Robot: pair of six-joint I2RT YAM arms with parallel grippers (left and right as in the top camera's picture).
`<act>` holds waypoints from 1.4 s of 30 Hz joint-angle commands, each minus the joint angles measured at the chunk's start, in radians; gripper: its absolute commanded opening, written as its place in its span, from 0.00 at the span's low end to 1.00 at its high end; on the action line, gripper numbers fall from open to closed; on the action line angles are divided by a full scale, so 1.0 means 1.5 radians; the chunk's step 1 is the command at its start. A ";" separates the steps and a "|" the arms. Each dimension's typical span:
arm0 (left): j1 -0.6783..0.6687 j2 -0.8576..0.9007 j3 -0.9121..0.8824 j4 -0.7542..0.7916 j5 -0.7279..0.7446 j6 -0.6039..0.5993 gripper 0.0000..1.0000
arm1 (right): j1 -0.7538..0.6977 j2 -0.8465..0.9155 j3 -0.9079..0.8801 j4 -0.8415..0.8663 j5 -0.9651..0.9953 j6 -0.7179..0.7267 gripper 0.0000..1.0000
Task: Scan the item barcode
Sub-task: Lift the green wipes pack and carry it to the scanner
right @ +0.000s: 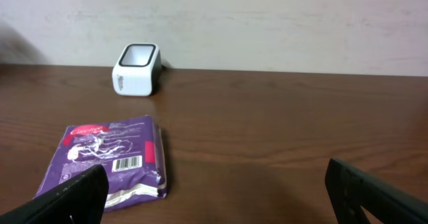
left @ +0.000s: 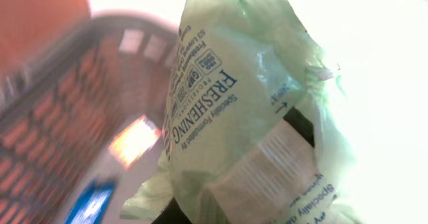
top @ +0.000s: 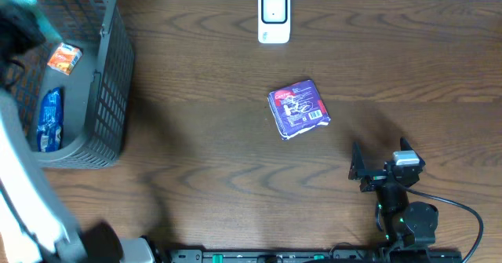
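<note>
The left claw [top: 14,29] was closed tight on a pale green plastic packet [left: 227,117], holding it above the grey plastic mesh basket [top: 110,82] at the left end of the dark wooden desk [top: 196,137]. In the left wrist view the packet filled most of the picture, tilted, with blue print reading "FRESHENING" and a white striped barcode panel [left: 267,164] facing the camera. The claw's own fingers were almost wholly hidden behind the wrapping. Below it, blurred, the basket held a small orange packet [top: 64,57] and a blue packet [top: 50,120], both lying on its floor.

A small white barcode scanner [top: 274,16] stood at the far edge of the desk, well apart from the basket and from the held packet. A flat purple packet [top: 300,110] lay on the desk between the scanner and the right arm, its barcode side up, touching neither.

The right claw [right: 221,194] hung low over the desk near the front right, its jaws spread fully wide and holding nothing, with the purple packet just ahead of its left finger.
</note>
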 commanded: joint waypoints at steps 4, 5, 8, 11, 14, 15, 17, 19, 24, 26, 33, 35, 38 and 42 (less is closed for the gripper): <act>-0.091 -0.119 0.002 0.009 0.093 -0.093 0.07 | 0.003 -0.003 -0.001 -0.003 0.006 -0.010 0.99; -0.112 -0.127 0.002 0.006 0.093 -0.099 0.07 | 0.003 -0.003 -0.001 -0.003 0.006 -0.010 0.99; -0.205 -0.134 0.002 -0.003 0.093 -0.103 0.07 | 0.003 -0.003 -0.001 -0.003 0.006 -0.010 0.99; -0.307 -0.116 -0.004 -0.005 0.093 -0.102 0.07 | 0.003 -0.003 -0.001 -0.003 0.006 -0.010 0.99; -0.393 -0.080 -0.012 -0.005 0.092 -0.102 0.07 | 0.003 -0.003 -0.001 -0.003 0.006 -0.010 0.99; -0.419 -0.064 -0.012 -0.005 0.093 -0.102 0.07 | 0.003 -0.003 -0.001 -0.003 0.006 -0.010 0.99; -0.468 -0.023 -0.012 -0.004 0.093 -0.103 0.07 | 0.003 -0.003 -0.001 -0.003 0.006 -0.010 0.99; -0.508 0.019 -0.012 0.002 0.092 -0.103 0.07 | 0.003 -0.003 -0.001 -0.003 0.006 -0.010 0.99; -0.590 0.135 -0.012 0.031 0.092 -0.150 0.07 | 0.003 -0.003 -0.001 -0.003 0.006 -0.010 0.99; -0.614 0.176 -0.012 0.049 0.092 -0.190 0.07 | 0.003 -0.003 -0.001 -0.003 0.006 -0.010 0.99; -0.675 0.294 -0.012 0.110 0.092 -0.336 0.07 | 0.003 -0.003 -0.001 -0.003 0.006 -0.010 0.99; -0.688 0.318 -0.012 0.121 0.092 -0.377 0.08 | 0.003 -0.003 -0.001 -0.003 0.006 -0.010 0.99; -0.709 0.349 -0.012 0.143 0.092 -0.413 0.08 | 0.003 -0.003 -0.001 -0.003 0.006 -0.010 0.99; -0.737 0.384 -0.012 0.181 0.085 -0.446 0.08 | 0.003 -0.003 -0.001 -0.003 0.006 -0.010 0.99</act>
